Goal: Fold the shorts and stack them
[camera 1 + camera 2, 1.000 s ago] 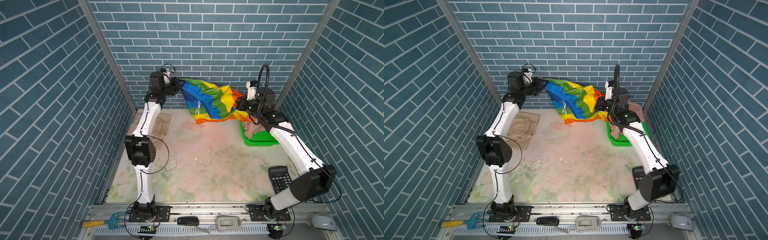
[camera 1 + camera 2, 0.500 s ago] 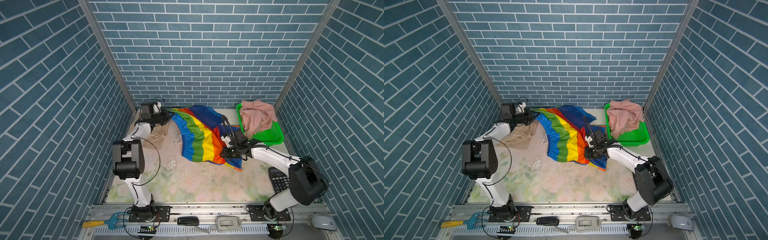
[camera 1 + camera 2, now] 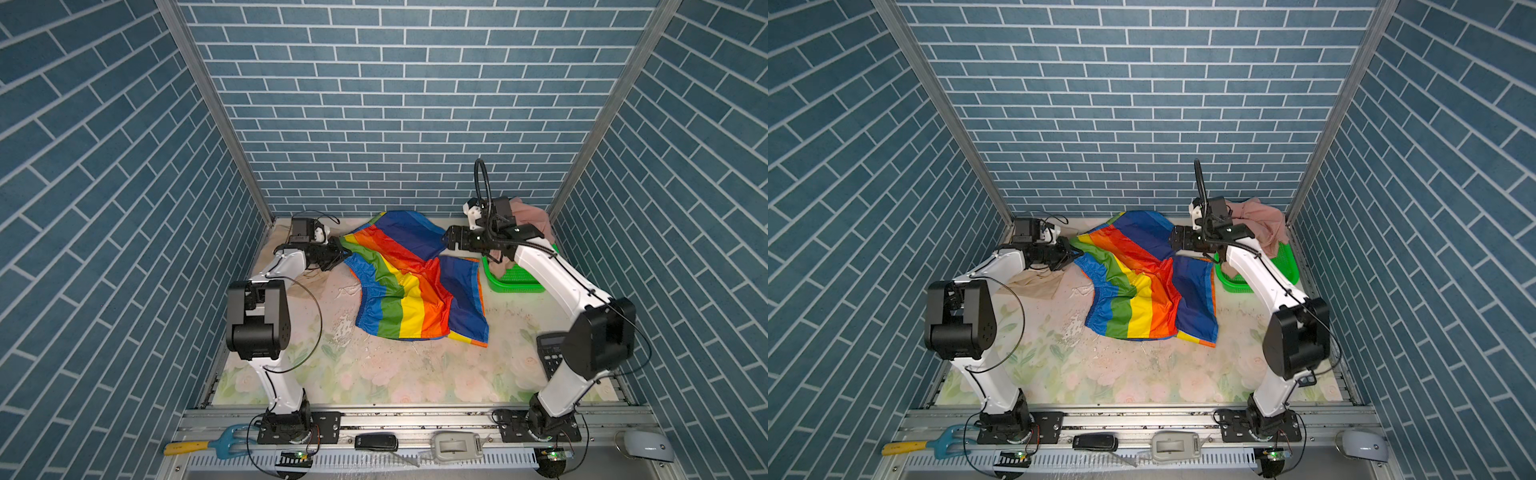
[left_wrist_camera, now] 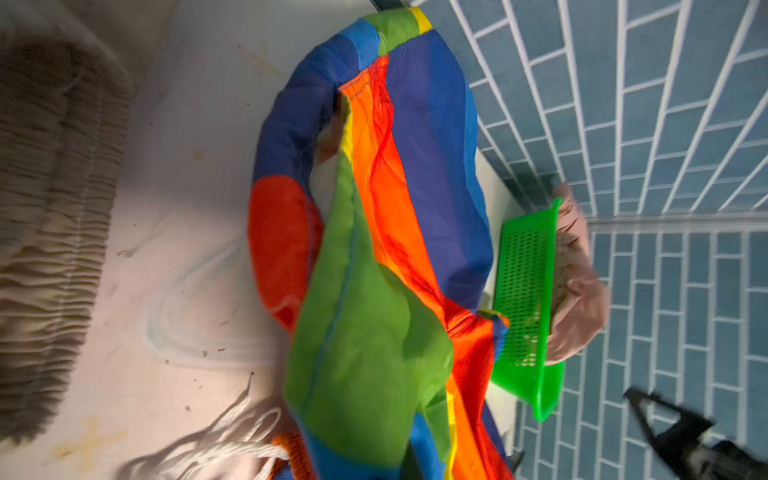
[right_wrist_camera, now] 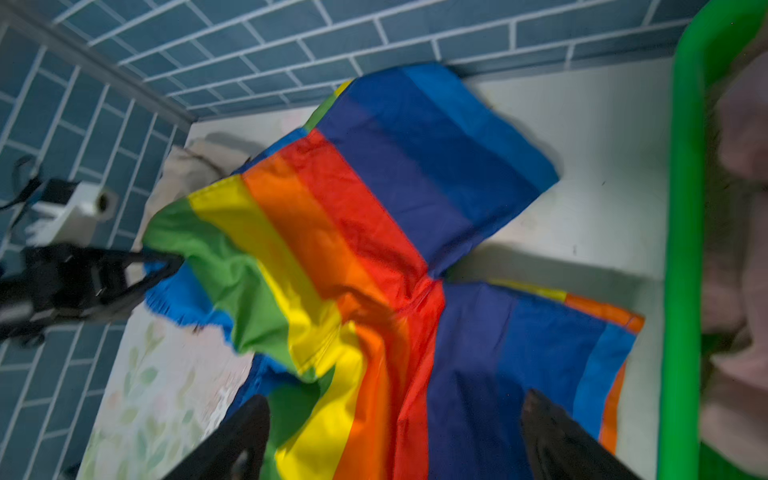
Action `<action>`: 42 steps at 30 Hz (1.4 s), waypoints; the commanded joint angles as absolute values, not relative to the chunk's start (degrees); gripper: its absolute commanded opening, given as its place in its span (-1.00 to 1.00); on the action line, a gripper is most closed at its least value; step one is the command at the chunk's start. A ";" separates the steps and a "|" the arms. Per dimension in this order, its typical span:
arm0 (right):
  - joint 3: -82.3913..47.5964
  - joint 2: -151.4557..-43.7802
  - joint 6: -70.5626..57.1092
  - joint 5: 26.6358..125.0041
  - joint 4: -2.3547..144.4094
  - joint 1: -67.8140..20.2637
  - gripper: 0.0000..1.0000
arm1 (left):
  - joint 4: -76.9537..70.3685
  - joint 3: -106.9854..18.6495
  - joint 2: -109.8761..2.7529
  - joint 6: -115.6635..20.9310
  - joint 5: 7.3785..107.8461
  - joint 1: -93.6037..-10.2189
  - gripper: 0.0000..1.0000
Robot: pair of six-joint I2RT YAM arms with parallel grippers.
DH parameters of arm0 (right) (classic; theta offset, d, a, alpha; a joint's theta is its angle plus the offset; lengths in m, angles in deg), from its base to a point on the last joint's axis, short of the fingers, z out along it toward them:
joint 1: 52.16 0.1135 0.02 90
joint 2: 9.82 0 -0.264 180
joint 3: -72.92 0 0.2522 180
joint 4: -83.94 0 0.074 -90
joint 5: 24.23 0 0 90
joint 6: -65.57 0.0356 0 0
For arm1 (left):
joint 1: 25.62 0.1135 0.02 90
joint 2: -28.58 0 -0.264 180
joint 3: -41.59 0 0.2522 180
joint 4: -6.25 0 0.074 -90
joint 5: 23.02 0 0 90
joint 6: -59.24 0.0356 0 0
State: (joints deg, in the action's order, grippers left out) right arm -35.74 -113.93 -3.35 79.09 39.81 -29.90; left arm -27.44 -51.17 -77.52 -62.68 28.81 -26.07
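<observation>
Left gripper (image 3: 338, 252) clamped on rainbow shorts (image 3: 409, 299) edge; shorts spread on desk (image 3: 374, 374). Right gripper (image 3: 448, 241) apart, empty.

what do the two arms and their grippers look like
The left arm and right arm have smooth white links, boxy black joint housings and thin black cables looping alongside. The left gripper and right gripper are black with slim pointed jaws and white camera mounts.

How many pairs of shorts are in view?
3. The rainbow shorts lie spread mid-table, the beige shorts lie folded at the back left, and the pink shorts sit in the green basket. Others may be hidden.
</observation>
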 commanded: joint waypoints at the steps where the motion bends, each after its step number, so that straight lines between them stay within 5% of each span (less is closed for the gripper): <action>1: -41.41 -124.95 -5.44 76.80 36.85 -29.85 0.91 | -44.56 -54.89 -77.36 -48.72 36.79 -28.90 -1.00; 16: -67.11 -152.75 -0.04 73.76 36.03 -32.39 0.85 | -49.36 -55.99 -78.63 -43.15 45.21 -32.92 -1.00; 28: -72.29 -159.07 6.33 73.24 39.25 -32.73 -0.48 | -46.90 -54.57 -79.27 -43.95 41.88 -33.00 -0.99; 30: -70.22 -157.70 6.29 73.45 40.10 -32.73 -0.94 | -47.13 -54.49 -79.35 -43.84 42.54 -32.99 -0.97; 31: -68.58 -156.41 6.17 73.61 40.56 -32.74 -1.00 | -47.37 -54.54 -79.56 -43.86 42.95 -33.00 -0.94; 42: -14.68 -123.02 14.31 74.32 62.35 -31.70 -1.00 | -49.83 -60.33 -82.92 -45.95 46.20 -32.35 -0.63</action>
